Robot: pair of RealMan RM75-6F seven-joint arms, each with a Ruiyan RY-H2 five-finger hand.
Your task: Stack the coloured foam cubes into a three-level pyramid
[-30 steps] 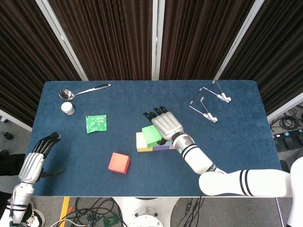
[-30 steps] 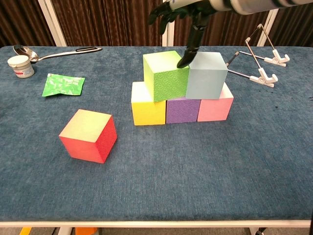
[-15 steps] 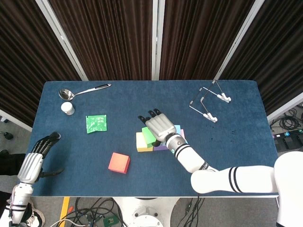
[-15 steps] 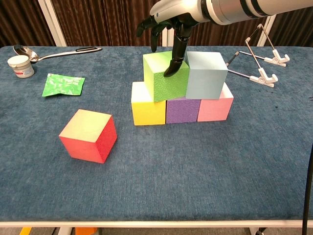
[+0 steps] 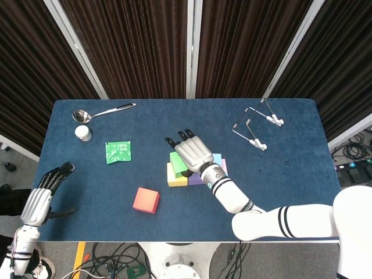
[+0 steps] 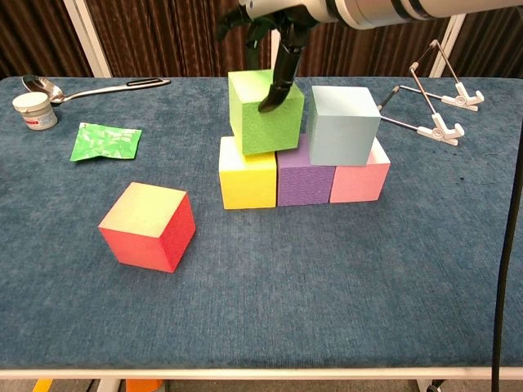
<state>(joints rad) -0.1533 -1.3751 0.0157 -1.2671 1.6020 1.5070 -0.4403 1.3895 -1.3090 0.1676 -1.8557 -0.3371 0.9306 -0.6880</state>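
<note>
The green foam cube [image 6: 264,110] sits near the centre of the chest view, on the second level, resting on the yellow foam cube [image 6: 248,177] and the purple foam cube [image 6: 304,175]. The right hand [image 6: 274,18] has fingers [image 6: 274,86] down on its right side, apparently gripping it from above, though the far side of the grasp is hidden. The left hand [image 5: 46,192], at the lower left of the head view, holds nothing, fingers loosely apart.

The main risk, as I judge it, is the cube's seating. It looks tilted and turned, leaning toward the left of the frame, with a gap between it and the pale blue foam cube [image 6: 343,124] (which sits on the purple and the pink foam cube [image 6: 358,180]). Letting go now could tip it off the yellow cube or leave no flat, closed platform for a top block. Pushing it sideways could also drag the bottom row apart.

A cube has no long axis; its textured face points toward the chest camera. The red foam cube [image 6: 148,226] waits at lower left on the blue table cloth [image 6: 327,286].
</note>
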